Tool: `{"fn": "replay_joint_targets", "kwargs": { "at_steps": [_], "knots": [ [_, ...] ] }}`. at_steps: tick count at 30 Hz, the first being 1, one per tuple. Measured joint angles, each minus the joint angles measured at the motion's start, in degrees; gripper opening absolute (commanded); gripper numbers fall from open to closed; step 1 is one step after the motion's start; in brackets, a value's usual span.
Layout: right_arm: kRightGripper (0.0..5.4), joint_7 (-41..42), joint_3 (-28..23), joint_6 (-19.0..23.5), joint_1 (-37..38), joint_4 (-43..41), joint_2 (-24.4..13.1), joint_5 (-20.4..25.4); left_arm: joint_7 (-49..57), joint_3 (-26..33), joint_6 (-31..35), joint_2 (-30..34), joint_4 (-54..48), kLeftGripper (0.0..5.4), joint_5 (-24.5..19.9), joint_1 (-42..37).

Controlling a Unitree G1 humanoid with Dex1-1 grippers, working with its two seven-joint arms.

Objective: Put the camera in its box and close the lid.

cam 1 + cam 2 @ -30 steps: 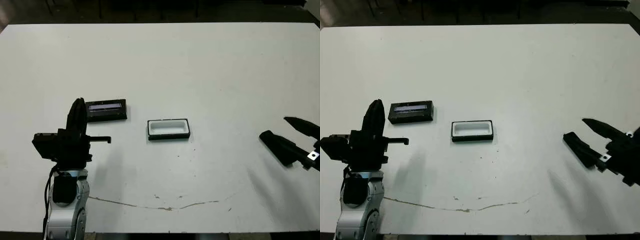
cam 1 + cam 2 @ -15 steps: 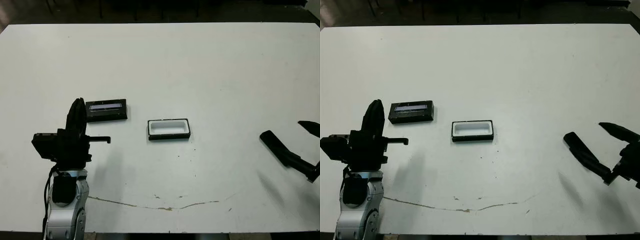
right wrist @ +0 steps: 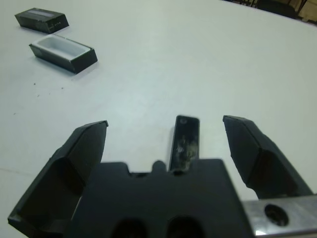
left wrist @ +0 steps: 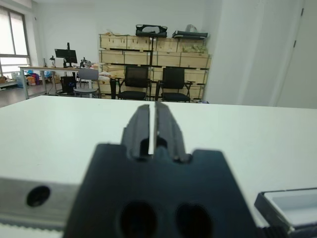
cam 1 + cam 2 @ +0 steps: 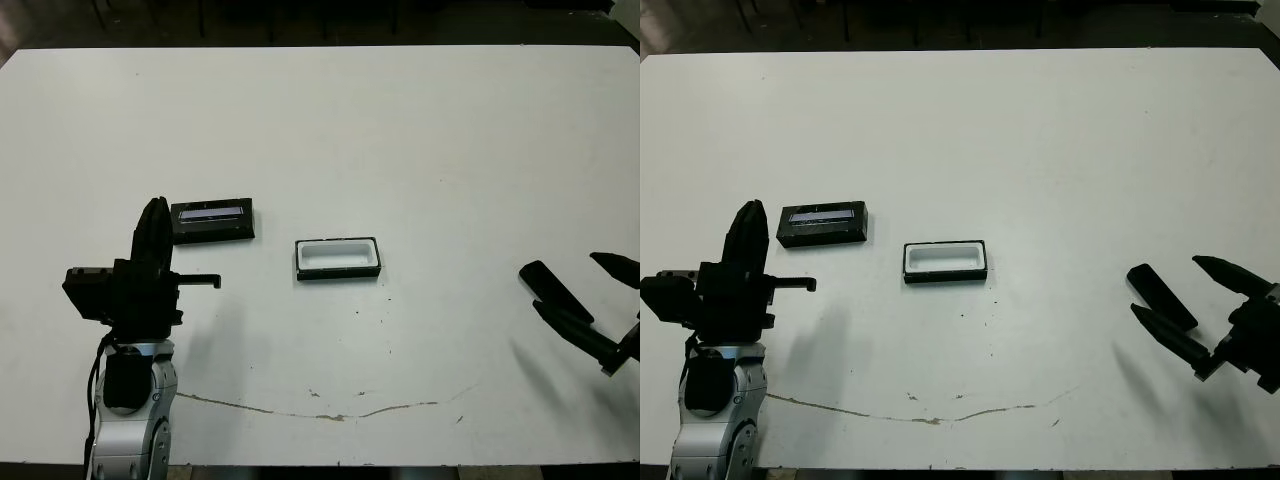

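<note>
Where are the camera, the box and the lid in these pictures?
camera (image 3: 184,141): right wrist view, middle of its dark top face.
box (image 5: 338,258): left eye view, on its white lining.
lid (image 5: 211,219): left eye view, on its black top.

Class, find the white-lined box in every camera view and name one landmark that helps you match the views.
Left eye: box at table centre.
Right eye: box left of centre.
Left wrist: one corner at the picture's edge.
Right wrist: far corner of the picture.
Shared landmark: the lid lies apart beside it, except in the left wrist view.

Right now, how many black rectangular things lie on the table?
3: the lid at the left, the box beside it, the camera at the right, between the right gripper's fingers.
</note>
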Motion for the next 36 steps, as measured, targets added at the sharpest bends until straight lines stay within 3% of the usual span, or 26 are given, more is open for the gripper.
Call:
{"fn": "replay_joint_targets", "kwargs": {
  "at_steps": [13, 18, 26, 32, 36],
  "knots": [
    [5.38, -1.11, 0.16, -1.03, 2.7, 3.63, 3.16, -0.32, -0.87, 0.43, -1.34, 0.09, 1.06, 0.0, -0.91, 0.04],
    [5.38, -1.6, 0.11, -3.47, 2.78, 8.12, 5.18, -0.73, -1.03, 0.43, -1.34, 0.11, 1.06, 0.0, -1.38, 0.15],
    [5.38, -0.41, 0.23, -4.42, 0.73, 12.69, 8.45, 3.99, -1.04, 0.4, -1.37, 0.2, 1.25, 0.0, -1.28, 0.22],
    [5.38, -2.24, 1.14, -5.07, 0.48, 11.4, 11.22, 4.65, -0.97, 0.3, -1.36, 0.2, 1.27, 0.0, -0.87, 0.31],
    [4.93, -4.26, 1.44, -5.16, 0.55, 10.32, 12.29, 4.64, -0.57, 0.04, -1.36, 0.09, 1.26, 0.0, -0.43, 0.6]
  ]
}}
